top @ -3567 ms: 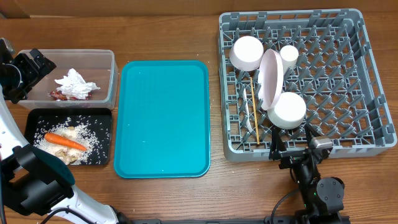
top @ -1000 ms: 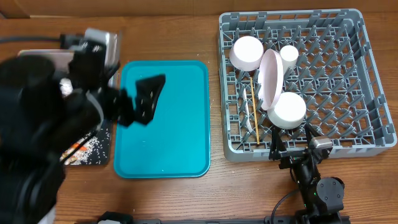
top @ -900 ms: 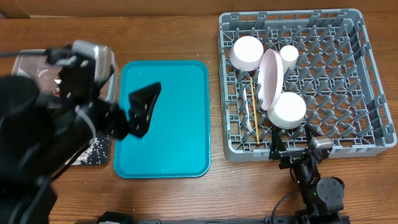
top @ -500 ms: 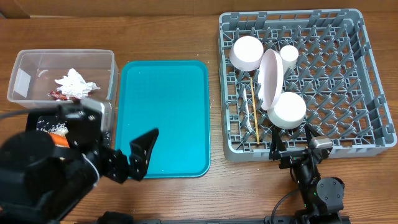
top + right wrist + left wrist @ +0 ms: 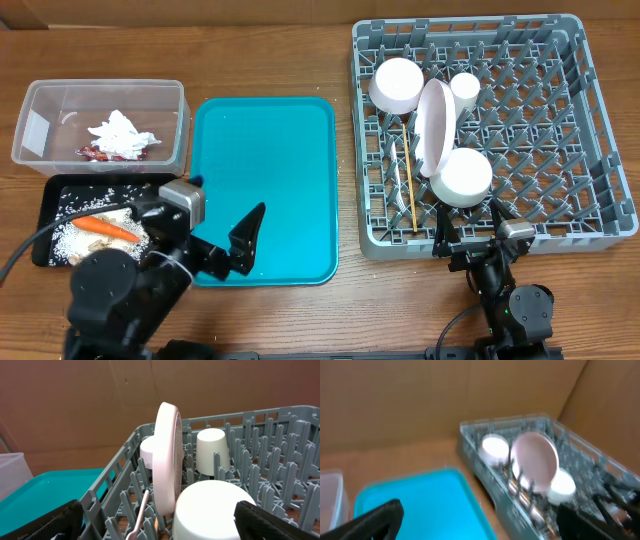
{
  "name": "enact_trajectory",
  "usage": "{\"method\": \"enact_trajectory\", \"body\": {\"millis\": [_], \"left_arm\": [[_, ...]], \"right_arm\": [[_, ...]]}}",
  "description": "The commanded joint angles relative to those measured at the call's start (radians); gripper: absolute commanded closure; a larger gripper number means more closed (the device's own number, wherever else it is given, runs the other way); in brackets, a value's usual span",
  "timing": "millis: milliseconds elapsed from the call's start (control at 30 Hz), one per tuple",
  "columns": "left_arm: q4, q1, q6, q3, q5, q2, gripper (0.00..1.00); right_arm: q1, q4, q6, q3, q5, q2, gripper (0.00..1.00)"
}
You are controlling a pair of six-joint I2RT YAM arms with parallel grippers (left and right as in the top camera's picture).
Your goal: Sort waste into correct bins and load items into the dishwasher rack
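Left gripper [image 5: 240, 245] has swung off the tub [image 5: 40, 100] to the teal tray's [image 5: 270, 160] near-left corner, jaws apart. Napkin [image 5: 122, 134] and wrapper [image 5: 95, 152] lie in the tub, carrot [image 5: 103, 228] and rice [image 5: 70, 235] in the black tray [image 5: 50, 192] beside it. Pink plate [image 5: 437, 125], bowl [image 5: 464, 177], cup [image 5: 464, 87], fork [image 5: 397, 165] and chopstick [image 5: 409, 180] sit in the rack [image 5: 600, 130], with the right gripper [image 5: 468, 232] at its near edge, jaws apart.

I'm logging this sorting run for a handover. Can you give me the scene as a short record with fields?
clear tub: crumpled napkin, red wrapper
black tray: carrot, rice
teal tray: between bins and rack
dishwasher rack: pink plate upright, white bowl, cup, fork, chopstick
left end effector: open, above teal tray's corner nearest black tray
right end effector: open, at rack's near edge
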Motion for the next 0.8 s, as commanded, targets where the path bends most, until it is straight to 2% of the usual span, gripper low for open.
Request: {"method": "enact_trajectory", "body": {"millis": [0, 233, 333, 767], "left_arm": [[0.169, -0.006, 0.001, -0.167, -0.01, -0.076, 0.0], [0.505, -0.006, 0.001, -0.473, -0.021, -0.202, 0.0], [0.587, -0.006, 0.0, -0.583, -0.021, -0.257, 0.0], [0.608, -0.005, 0.001, -0.816, -0.106, -0.425, 0.0]], "right_arm": [[-0.004, 0.006, -0.004, -0.01, -0.005, -0.011, 0.0], [-0.004, 0.006, -0.004, -0.01, -0.005, -0.011, 0.0], [-0.004, 0.006, -0.004, -0.01, -0.005, -0.011, 0.0], [-0.004, 0.006, -0.004, -0.01, -0.005, -0.011, 0.0]]}}
